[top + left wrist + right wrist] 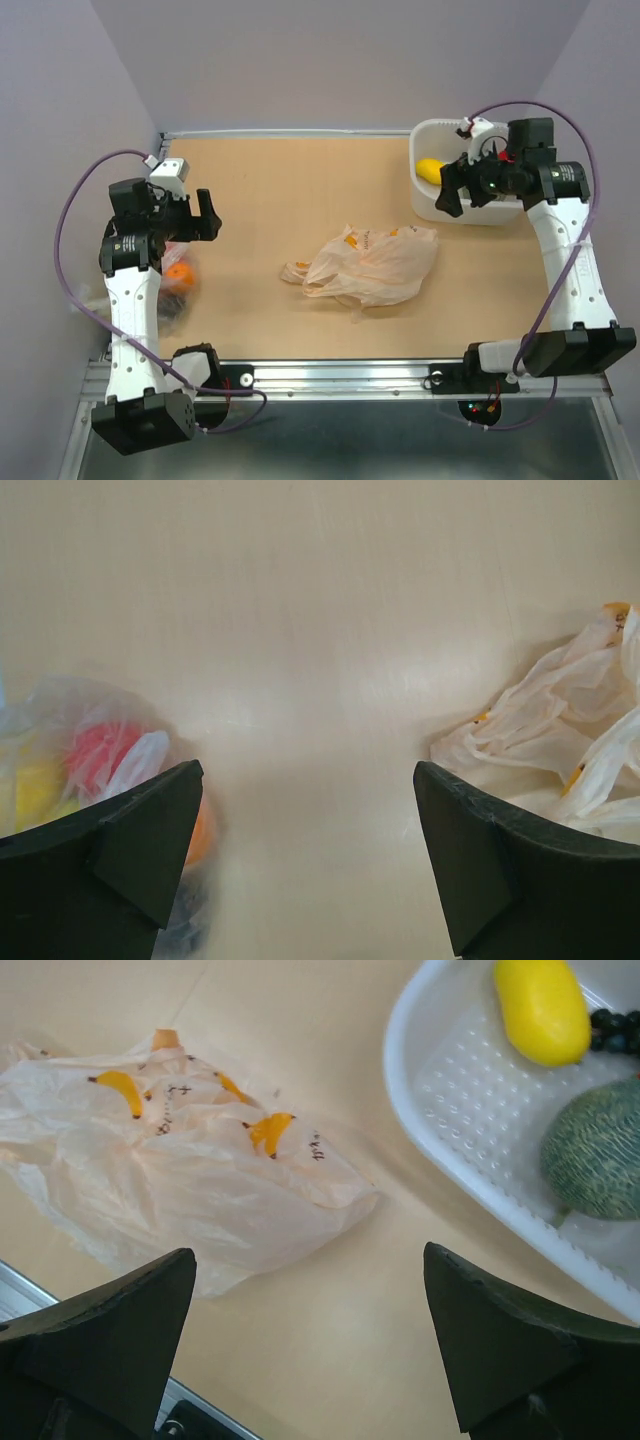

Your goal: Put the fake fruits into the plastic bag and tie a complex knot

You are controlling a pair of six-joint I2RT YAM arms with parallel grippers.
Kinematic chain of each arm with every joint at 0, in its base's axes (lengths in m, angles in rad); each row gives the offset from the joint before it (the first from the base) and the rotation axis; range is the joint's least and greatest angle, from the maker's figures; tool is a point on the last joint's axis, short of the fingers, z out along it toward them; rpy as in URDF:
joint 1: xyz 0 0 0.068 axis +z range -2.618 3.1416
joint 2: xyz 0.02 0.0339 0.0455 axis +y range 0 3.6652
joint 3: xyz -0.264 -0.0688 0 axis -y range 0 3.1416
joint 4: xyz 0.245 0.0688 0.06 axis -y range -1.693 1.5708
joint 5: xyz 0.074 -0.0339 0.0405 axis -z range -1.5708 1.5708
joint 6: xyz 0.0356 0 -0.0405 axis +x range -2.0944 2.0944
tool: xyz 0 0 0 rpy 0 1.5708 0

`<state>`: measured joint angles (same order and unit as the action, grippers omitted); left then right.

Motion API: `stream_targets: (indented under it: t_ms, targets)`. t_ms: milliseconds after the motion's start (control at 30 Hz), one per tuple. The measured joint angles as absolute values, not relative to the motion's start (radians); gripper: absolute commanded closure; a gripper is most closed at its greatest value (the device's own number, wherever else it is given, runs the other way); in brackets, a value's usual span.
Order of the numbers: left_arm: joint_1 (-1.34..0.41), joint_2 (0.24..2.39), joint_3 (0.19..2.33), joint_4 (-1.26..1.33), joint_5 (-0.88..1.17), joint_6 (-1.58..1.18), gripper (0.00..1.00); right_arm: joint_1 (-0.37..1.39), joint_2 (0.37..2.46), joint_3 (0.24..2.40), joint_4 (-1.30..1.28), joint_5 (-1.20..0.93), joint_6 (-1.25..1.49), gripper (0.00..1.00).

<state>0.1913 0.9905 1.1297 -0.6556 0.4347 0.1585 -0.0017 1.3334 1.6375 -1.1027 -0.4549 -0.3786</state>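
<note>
Your left pincer [308,780] stands wide open, its two black fingers [130,850] in the bottom corners with pale beige counter [300,600] between them. At the right edge lies the crinkly cream-white plastic bag [540,730] with small orange prints. At left, partly behind one finger, a blurred clear bag [90,750] holds red, yellow and orange shapes.

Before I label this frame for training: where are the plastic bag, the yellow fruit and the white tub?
plastic bag [375,262], top view, crumpled middle.
yellow fruit [542,1008], right wrist view, its centre.
white tub [470,1090], right wrist view, dimpled floor.
</note>
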Motion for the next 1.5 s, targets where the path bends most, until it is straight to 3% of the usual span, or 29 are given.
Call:
stream_targets:
  t_ms: [300, 500, 733, 1100, 1333, 1367, 1400, 1467, 1500]
  targets:
    - [0.191, 0.954, 1.125, -0.664, 0.556, 0.177, 0.01, 0.467, 1.388, 1.566, -1.063, -0.384, -0.392, 0.0]
    - [0.191, 1.016, 1.128, -0.694, 0.62, 0.22, 0.01, 0.758, 1.519, 1.409, -0.956, -0.279, -0.335, 0.0]
    - [0.191, 1.035, 1.128, -0.691, 0.649, 0.253, 0.01, 0.86, 1.553, 1.298, -0.834, -0.16, -0.242, 0.0]
    - [0.191, 1.053, 1.121, -0.69, 0.696, 0.333, 0.01, 1.014, 1.425, 1.232, -0.682, -0.078, -0.298, 0.0]
    - [0.191, 1.102, 1.121, -0.692, 0.699, 0.371, 0.01, 1.201, 1.529, 1.186, -0.579, 0.112, -0.389, 0.0]
    - [0.191, 1.115, 1.12, -0.694, 0.699, 0.386, 0.01, 1.207, 1.547, 1.174, -0.567, 0.139, -0.396, 0.04]
    - [0.191, 1.124, 1.118, -0.694, 0.699, 0.397, 0.01, 1.211, 1.576, 1.151, -0.544, 0.179, -0.406, 0.23]
    - [0.191, 1.144, 1.099, -0.687, 0.7, 0.422, 0.01, 1.209, 1.621, 1.112, -0.51, 0.25, -0.418, 0.44]
    - [0.191, 1.151, 1.079, -0.681, 0.7, 0.434, 0.01, 1.206, 1.64, 1.1, -0.502, 0.279, -0.421, 0.66]
